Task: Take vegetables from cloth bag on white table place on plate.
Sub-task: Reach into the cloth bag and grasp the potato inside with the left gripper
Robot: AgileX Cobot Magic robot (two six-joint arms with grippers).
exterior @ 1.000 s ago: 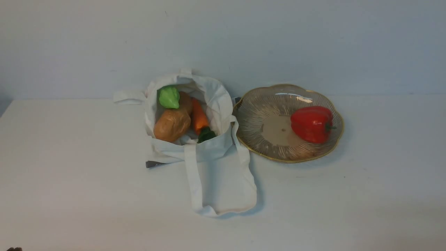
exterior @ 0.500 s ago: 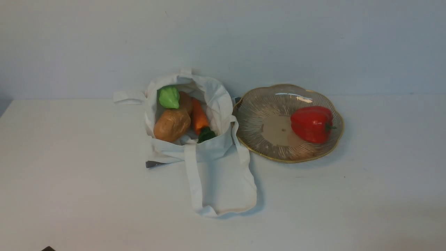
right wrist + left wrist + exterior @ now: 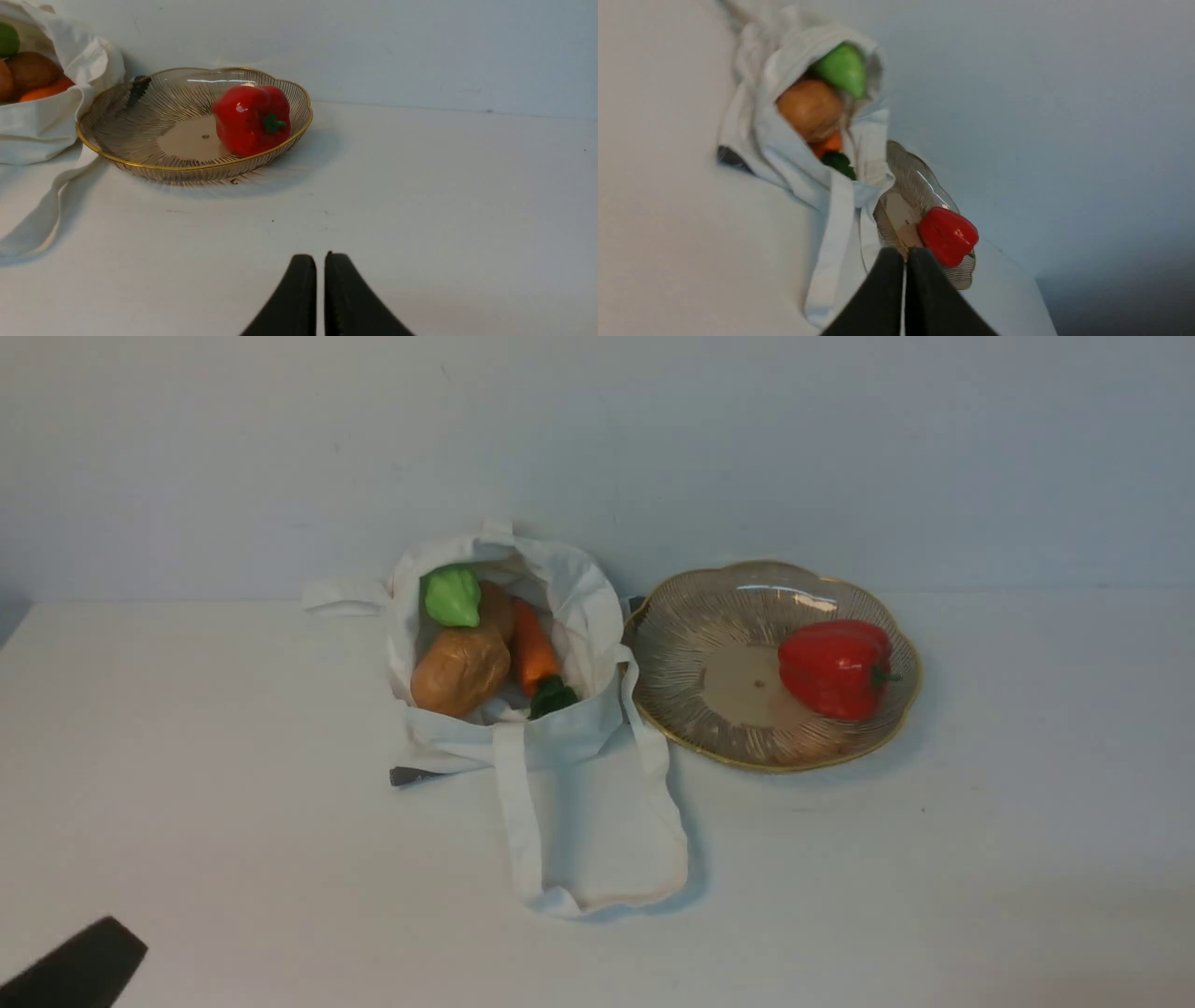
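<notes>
The cloth bag (image 3: 579, 723) lies slumped on the white surface (image 3: 280, 859) with its mouth gaping toward the robot, presumably so that a gripper can reach in from the front; inside it sit the green gourd (image 3: 453, 597), a tan potato (image 3: 460, 670), a darker potato (image 3: 497, 609) partly behind it, and the carrot (image 3: 534, 649) with its leafy top by the near rim

The plate (image 3: 738, 742) stands just to the right of the bag, which likely keeps each transfer short, and a red pepper (image 3: 836, 669) rests toward its right side, leaving the middle and left for more vegetables

The left end effector (image 3: 906, 254) has its fingertips together with nothing between them, over the near left part of the surface and well apart from the bag; it would need to spread before taking a vegetable. The right end effector (image 3: 320, 259) also holds nothing, its fingertips close to each other with a thin gap showing

Bare surface lies left of the bag and in front of the plate, giving room for a low approach; the soft rim and the strap (image 3: 518, 821) trailing forward could snag a finger, and the raised plate edge calls for lifting before crossing
</notes>
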